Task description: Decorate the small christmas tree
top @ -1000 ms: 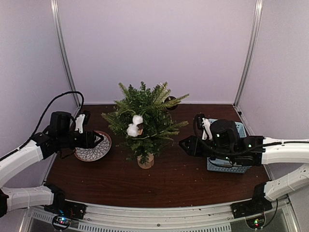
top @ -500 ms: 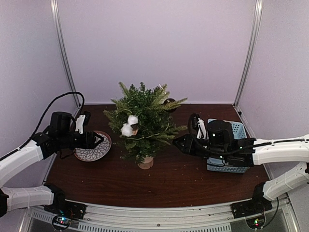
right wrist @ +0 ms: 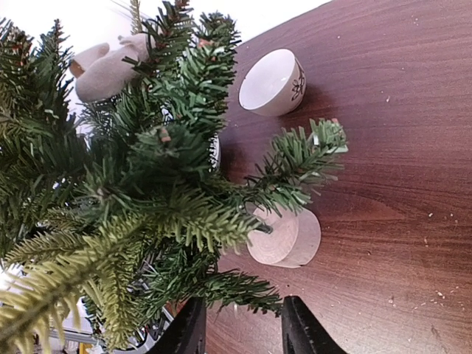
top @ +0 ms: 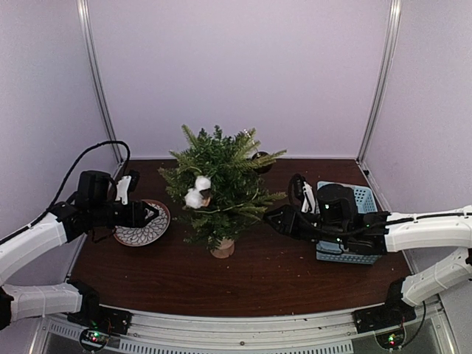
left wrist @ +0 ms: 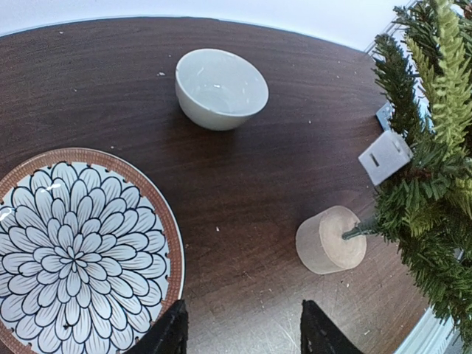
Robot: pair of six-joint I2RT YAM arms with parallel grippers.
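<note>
The small christmas tree (top: 221,184) stands mid-table on its pale wooden stump (top: 222,248). White cotton puffs (top: 196,190) hang on its left side. My right gripper (top: 269,216) is at the tree's lower right branches. In the right wrist view its jaws (right wrist: 243,328) stand open, and a low green branch (right wrist: 243,289) lies just ahead of them, above the stump (right wrist: 284,237). My left gripper (top: 151,214) hovers at the right rim of a flower-patterned plate (top: 136,227). It is open and empty (left wrist: 243,335), with the plate (left wrist: 81,243) to its left and the stump (left wrist: 330,240) to its right.
A light blue basket (top: 363,195) sits under my right arm at the right side. A small white bowl (left wrist: 221,88) stands behind the tree, also seen as a bowl (right wrist: 271,82) in the right wrist view. A white tag (left wrist: 385,156) hangs among the branches.
My right gripper has moved left into the tree's lower branches. The tree's cotton puffs have shifted left. The left arm has held still.
</note>
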